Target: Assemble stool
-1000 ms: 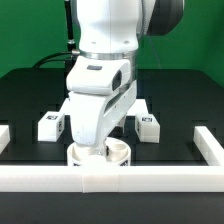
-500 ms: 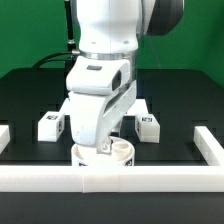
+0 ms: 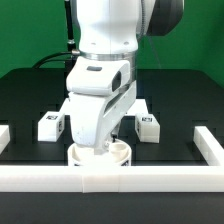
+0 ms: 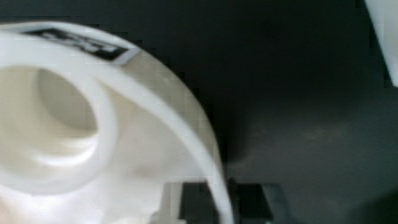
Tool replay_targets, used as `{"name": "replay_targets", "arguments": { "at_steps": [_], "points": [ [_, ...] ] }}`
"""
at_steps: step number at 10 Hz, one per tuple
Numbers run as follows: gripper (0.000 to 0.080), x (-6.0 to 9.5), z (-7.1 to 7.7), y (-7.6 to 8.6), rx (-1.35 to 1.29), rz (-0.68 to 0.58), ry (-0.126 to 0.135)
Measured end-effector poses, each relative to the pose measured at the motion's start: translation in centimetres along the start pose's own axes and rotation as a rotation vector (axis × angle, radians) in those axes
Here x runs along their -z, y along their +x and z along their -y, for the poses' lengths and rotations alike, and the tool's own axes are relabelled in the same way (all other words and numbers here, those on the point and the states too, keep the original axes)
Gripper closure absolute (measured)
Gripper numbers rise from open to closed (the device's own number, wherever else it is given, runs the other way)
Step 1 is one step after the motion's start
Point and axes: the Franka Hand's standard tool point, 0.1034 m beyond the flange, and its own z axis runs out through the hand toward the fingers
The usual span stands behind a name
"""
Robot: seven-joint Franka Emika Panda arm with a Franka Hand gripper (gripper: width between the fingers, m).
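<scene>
The round white stool seat (image 3: 121,152) lies on the black table against the front border rail. In the wrist view the seat (image 4: 71,110) fills about the left half of the picture, with a black-and-white tag (image 4: 82,42) on its rim. My gripper (image 3: 100,146) reaches down onto the seat's far rim. In the wrist view the gripper (image 4: 224,192) has a dark finger on each side of the thin rim wall and is shut on it. Two blocky white legs with tags lie behind, one at the exterior view's left (image 3: 50,125) and one at its right (image 3: 147,126). A third leg is hidden.
A long white border rail (image 3: 110,178) runs across the front, right next to the seat. Shorter rails stand at the exterior view's left (image 3: 4,135) and right (image 3: 208,146). The arm's body hides the table's middle.
The seat and the gripper's tip have stayed in about the same place. The legs have not moved.
</scene>
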Motion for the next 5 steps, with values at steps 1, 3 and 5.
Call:
{"name": "replay_targets", "arguments": {
  "at_steps": [1,3,5],
  "points": [
    [0.0771,0.0,0.0,0.0,0.0,0.0,0.0],
    [0.0771,0.0,0.1,0.3,-0.005,0.0,-0.002],
    [0.0771,0.0,1.2,3.0,0.0,-0.006,0.002]
  ]
}}
